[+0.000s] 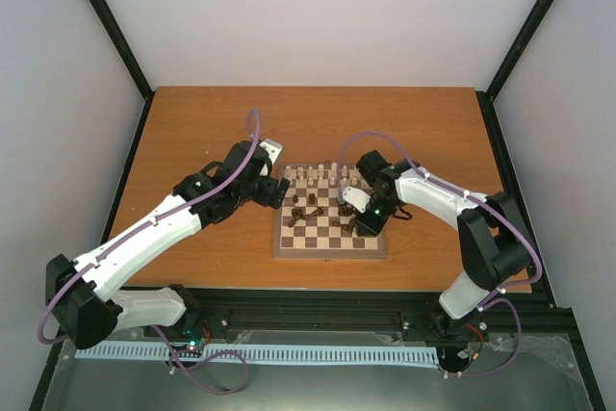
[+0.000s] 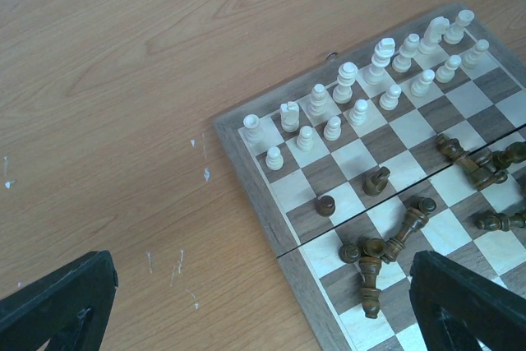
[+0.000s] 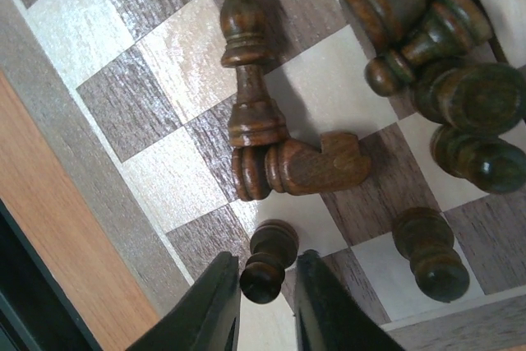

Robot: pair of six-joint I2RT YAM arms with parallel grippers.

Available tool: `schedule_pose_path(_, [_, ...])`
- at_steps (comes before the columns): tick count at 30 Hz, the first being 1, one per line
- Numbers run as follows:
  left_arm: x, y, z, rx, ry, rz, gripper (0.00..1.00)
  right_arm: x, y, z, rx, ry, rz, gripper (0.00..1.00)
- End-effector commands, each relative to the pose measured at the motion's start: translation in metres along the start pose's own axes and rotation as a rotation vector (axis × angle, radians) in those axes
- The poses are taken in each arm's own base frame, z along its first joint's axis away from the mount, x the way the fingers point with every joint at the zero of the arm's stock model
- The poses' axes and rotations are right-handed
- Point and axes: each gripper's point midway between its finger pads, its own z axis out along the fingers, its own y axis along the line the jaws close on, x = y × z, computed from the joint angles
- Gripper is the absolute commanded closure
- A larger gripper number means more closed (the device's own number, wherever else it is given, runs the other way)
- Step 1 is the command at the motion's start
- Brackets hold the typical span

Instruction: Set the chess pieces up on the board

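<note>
My right tool (image 3: 267,306) is nearly pressed together around a dark pawn (image 3: 265,262), maybe pinching it; next I stand it on its square.

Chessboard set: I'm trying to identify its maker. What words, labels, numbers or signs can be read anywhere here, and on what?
None. The board, the chess pieces and the table carry no readable text; the table's pale flecks are scuffs, not writing.
</note>
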Motion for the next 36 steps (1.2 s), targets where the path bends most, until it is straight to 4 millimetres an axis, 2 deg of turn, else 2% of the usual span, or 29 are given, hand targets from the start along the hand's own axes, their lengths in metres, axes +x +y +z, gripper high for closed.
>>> schedule_pose_path(1, [-0.003, 0.002, -0.001, 0.0, -0.001, 0.011, 0.0, -0.001, 0.005, -0.004, 0.006, -0.004, -0.016, 0.79])
schedule_pose_path(8, [0.0, -0.002, 0.003, 0.017, 0.007, 0.02, 0.01, -0.021, 0.006, -0.04, 0.037, -0.093, -0.033, 0.72])
schedule_pose_path(10, [0.0, -0.01, 0.004, 0.061, 0.016, 0.03, 0.05, -0.027, 0.001, -0.053, 0.057, -0.145, -0.017, 0.72])
schedule_pose_path(13, [0.0, -0.031, 0.006, 0.17, 0.046, 0.026, 0.22, -0.034, -0.017, -0.073, 0.086, -0.244, 0.051, 0.72])
schedule_pose_path(15, [-0.002, -0.041, 0.007, 0.183, 0.064, 0.007, 0.31, -0.032, -0.034, -0.084, 0.096, -0.311, 0.119, 0.72])
schedule_pose_path(20, [0.0, -0.078, 0.011, 0.198, 0.074, 0.056, 0.5, -0.007, -0.086, -0.106, 0.13, -0.471, 0.315, 0.74])
schedule_pose_path(22, [-0.001, -0.094, 0.011, 0.245, 0.05, 0.018, 0.53, 0.003, -0.094, -0.111, 0.143, -0.494, 0.346, 0.75])
schedule_pose_path(26, [-0.001, -0.135, 0.022, 0.377, 0.058, -0.041, 0.6, 0.012, -0.098, -0.121, 0.186, -0.53, 0.36, 0.75])
schedule_pose_path(30, [0.004, -0.171, 0.045, 0.422, 0.097, -0.006, 0.64, 0.013, -0.095, -0.127, 0.198, -0.551, 0.346, 0.75])
schedule_pose_path(32, [0.01, -0.183, 0.057, 0.422, 0.123, 0.008, 0.67, 0.013, -0.094, -0.129, 0.199, -0.556, 0.347, 0.75])
schedule_pose_path(36, [0.02, -0.199, 0.074, 0.447, 0.161, 0.015, 0.66, 0.015, -0.09, -0.13, 0.183, -0.566, 0.343, 0.74])
